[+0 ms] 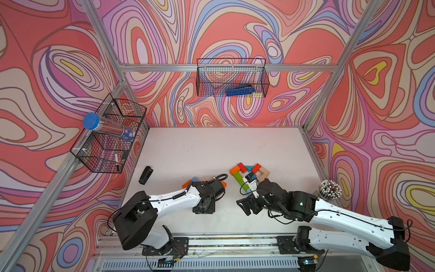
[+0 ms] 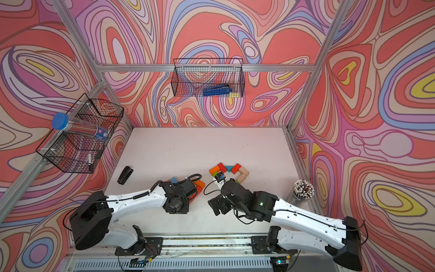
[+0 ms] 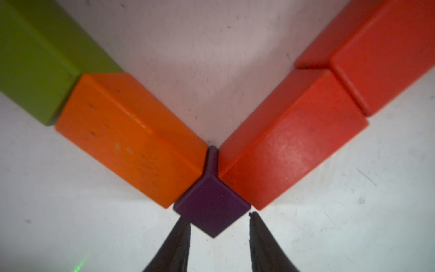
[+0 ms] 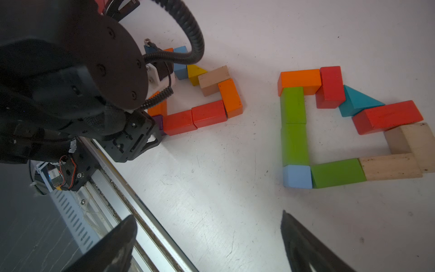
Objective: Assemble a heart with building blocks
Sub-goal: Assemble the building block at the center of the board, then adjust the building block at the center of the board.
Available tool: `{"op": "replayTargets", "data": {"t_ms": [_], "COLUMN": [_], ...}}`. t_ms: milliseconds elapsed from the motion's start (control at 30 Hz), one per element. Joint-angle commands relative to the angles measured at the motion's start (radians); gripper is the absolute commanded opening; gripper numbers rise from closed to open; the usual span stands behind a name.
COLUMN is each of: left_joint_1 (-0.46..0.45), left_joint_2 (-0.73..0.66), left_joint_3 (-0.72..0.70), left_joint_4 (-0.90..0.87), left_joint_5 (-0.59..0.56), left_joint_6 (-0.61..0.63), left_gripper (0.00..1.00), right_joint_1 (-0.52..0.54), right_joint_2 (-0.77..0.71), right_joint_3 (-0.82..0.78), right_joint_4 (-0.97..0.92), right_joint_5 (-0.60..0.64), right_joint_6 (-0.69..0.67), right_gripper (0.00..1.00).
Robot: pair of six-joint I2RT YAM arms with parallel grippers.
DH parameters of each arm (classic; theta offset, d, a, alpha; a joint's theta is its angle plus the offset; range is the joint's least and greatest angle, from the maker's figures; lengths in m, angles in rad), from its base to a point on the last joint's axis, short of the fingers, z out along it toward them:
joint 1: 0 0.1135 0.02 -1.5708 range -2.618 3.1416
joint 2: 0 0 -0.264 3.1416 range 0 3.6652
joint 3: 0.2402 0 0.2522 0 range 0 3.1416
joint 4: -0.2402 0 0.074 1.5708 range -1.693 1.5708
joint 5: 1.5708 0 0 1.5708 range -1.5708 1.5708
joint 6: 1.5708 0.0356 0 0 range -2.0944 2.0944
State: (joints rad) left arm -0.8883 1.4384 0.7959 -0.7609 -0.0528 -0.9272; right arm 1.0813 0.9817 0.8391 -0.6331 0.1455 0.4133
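Purple cube (image 3: 211,207) lies (loosely) between fingers of left hand (image 3: 218,219).

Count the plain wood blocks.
3: a wood block touching another in the right heart, a third in the left heart. The left arm may hide more.

Swirly pink-red walls (image 1: 235,28), aluminium frame (image 1: 164,67), white tabletop (image 1: 211,150), black wire basket (image 1: 211,80) behind.
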Motion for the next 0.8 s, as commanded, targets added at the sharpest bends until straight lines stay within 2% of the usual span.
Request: {"op": "replayTargets", "data": {"t_ms": [0,300,467,600,767], "left_joint_1": [0.007,0.009,0.061,0.162,0.271], "left_joint_2": [-0.06,-0.164,-0.177,-0.176,-0.166], "left_joint_3": [0.012,0.065,0.168,0.231,0.304], "left_joint_4": [-0.06,-0.145,-0.15,-0.094,-0.002], "left_joint_5": [-0.001,0.008,-0.003,0.012,-0.027], "left_joint_6": [0.001,0.042,0.131,0.243,0.4], "left_gripper": [0.47,0.56,0.79,0.99,1.0], "right_joint_1": [-0.003,-0.004,-0.031,-0.109,-0.28], "right_joint_2": [-0.003,0.094,0.139,0.152,0.199], "right_joint_3": [0.011,0.128,0.161,0.153,0.155], "right_joint_4": [0.038,0.043,0.094,0.163,0.228], "right_joint_5": [0.026,0.099,0.1,0.153,0.194], "right_joint_6": [0.005,-0.043,-0.095,-0.117,-0.165], "right_gripper": [0.96,0.93,0.96,0.96,0.96]}}
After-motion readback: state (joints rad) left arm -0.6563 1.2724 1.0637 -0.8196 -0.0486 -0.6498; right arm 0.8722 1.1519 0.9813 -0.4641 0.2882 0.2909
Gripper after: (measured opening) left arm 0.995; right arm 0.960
